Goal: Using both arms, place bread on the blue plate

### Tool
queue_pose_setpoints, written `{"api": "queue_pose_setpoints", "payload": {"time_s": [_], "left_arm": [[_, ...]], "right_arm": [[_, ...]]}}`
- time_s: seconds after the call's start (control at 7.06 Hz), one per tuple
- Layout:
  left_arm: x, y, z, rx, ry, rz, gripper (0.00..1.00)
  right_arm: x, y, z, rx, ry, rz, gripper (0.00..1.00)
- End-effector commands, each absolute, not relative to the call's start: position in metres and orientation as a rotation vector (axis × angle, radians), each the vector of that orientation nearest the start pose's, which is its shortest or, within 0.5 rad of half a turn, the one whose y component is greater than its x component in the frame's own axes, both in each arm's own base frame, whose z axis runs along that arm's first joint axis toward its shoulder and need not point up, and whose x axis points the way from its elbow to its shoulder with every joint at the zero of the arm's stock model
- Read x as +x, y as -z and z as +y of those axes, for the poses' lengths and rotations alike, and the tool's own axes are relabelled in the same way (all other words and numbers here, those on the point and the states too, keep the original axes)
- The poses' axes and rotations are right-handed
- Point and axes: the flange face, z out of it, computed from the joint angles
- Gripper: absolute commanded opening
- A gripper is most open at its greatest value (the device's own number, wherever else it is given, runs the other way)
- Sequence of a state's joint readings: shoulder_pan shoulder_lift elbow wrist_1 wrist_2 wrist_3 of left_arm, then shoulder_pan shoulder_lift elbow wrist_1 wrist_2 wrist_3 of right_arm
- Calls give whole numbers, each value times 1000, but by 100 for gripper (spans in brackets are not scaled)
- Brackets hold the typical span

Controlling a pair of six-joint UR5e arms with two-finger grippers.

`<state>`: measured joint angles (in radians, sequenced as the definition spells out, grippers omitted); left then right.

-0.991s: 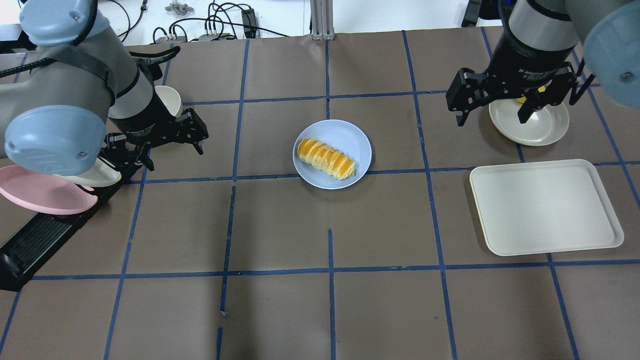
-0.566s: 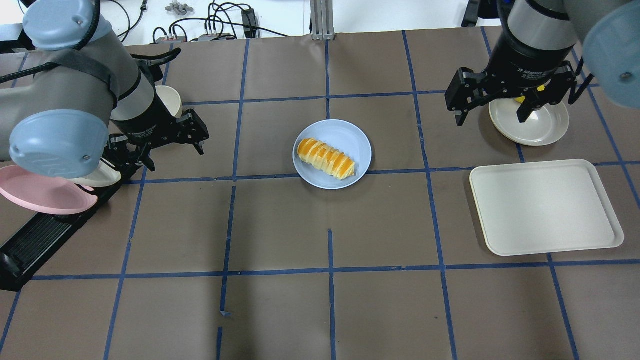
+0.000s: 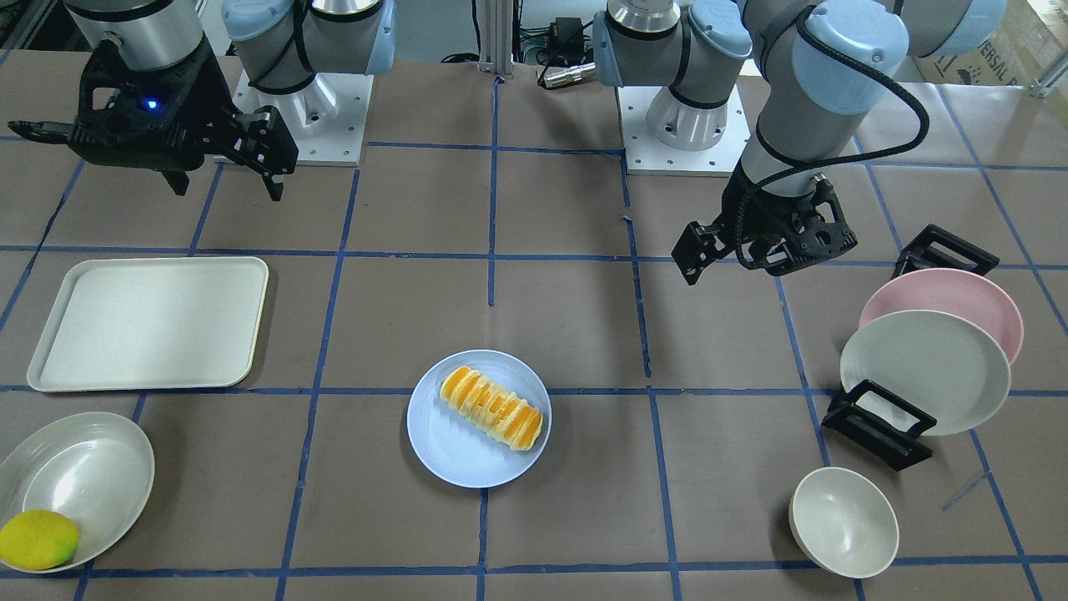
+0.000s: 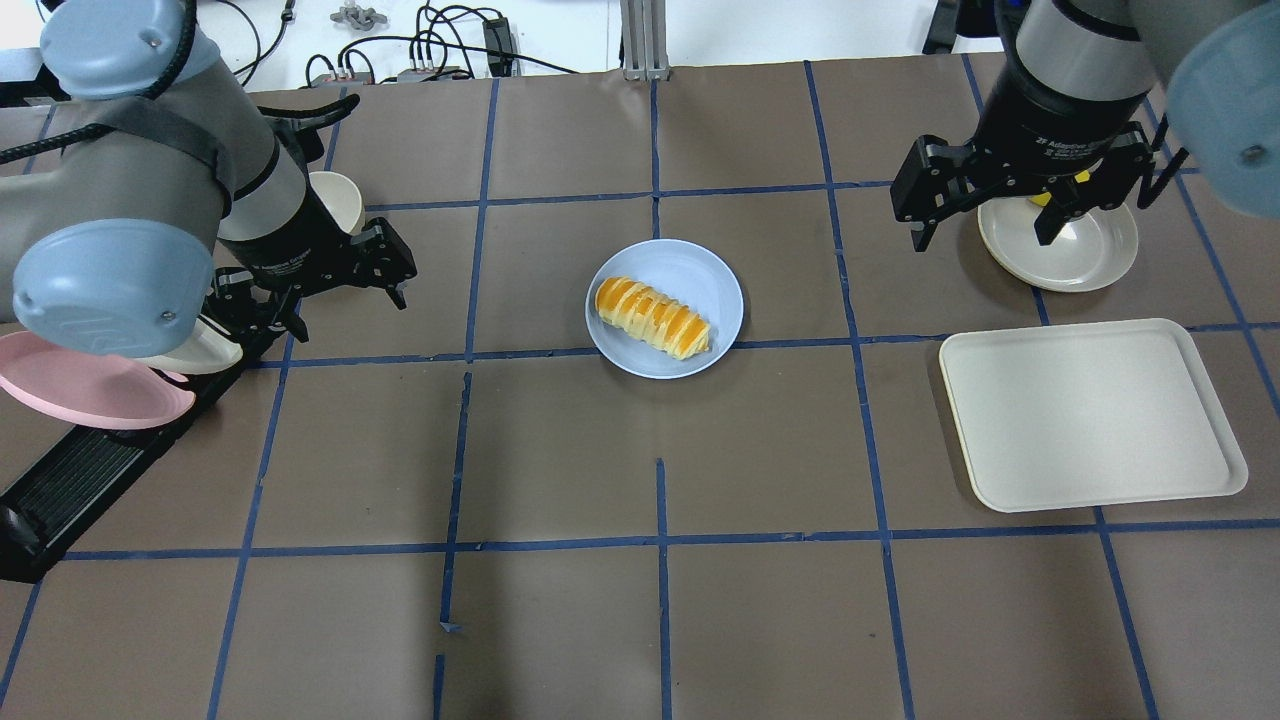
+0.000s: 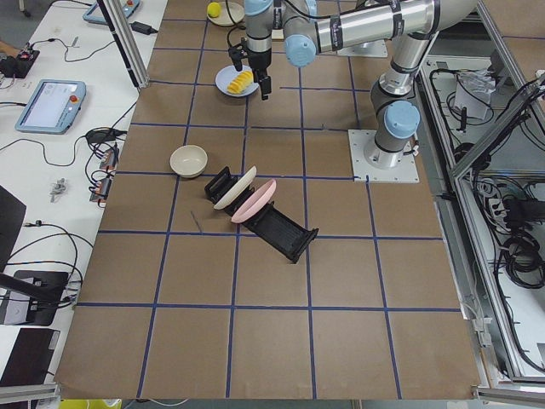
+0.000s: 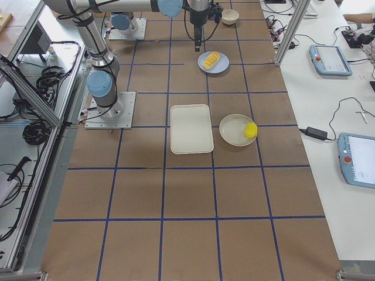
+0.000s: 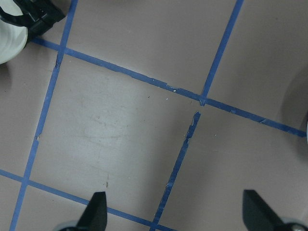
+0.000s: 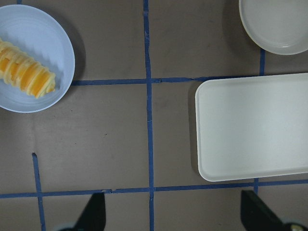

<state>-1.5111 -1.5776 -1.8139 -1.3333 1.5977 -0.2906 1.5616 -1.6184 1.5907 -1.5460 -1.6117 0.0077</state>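
Note:
The bread (image 4: 652, 317) lies across the blue plate (image 4: 700, 262) at the table's middle; both also show in the front view, bread (image 3: 491, 407) on plate (image 3: 446, 463), and at the right wrist view's left edge, bread (image 8: 26, 72) on plate (image 8: 53, 43). My left gripper (image 4: 350, 300) is open and empty above the table, well left of the plate; it also shows in the front view (image 3: 734, 267) and its wrist view (image 7: 178, 214). My right gripper (image 4: 982, 238) is open and empty, far right of the plate, high above the table; it also shows in the front view (image 3: 227, 185).
A cream tray (image 4: 1090, 415) lies at the right. A cream plate (image 4: 1095, 255) behind it holds a lemon (image 3: 37, 538). At the left a black rack (image 4: 80, 480) holds a pink plate (image 4: 90, 385) and a cream plate (image 3: 922, 371). A cream bowl (image 3: 843, 522) stands nearby.
Both arms have shifted only very slightly and both grippers stay open. The bread and the blue plate have not moved.

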Motion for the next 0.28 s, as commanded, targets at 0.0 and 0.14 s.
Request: {"api": "queue_pose_setpoints", "payload": {"time_s": [0.0,0.14], "left_arm": [[-102,-385,-488,-541,-31,3065,100],[-102,-388,-489,-544,-19,3066,100]], "right_arm": [[125,-498,-473,24,0,3183,100],[125,-498,-472,27,2,3183,100]]}}
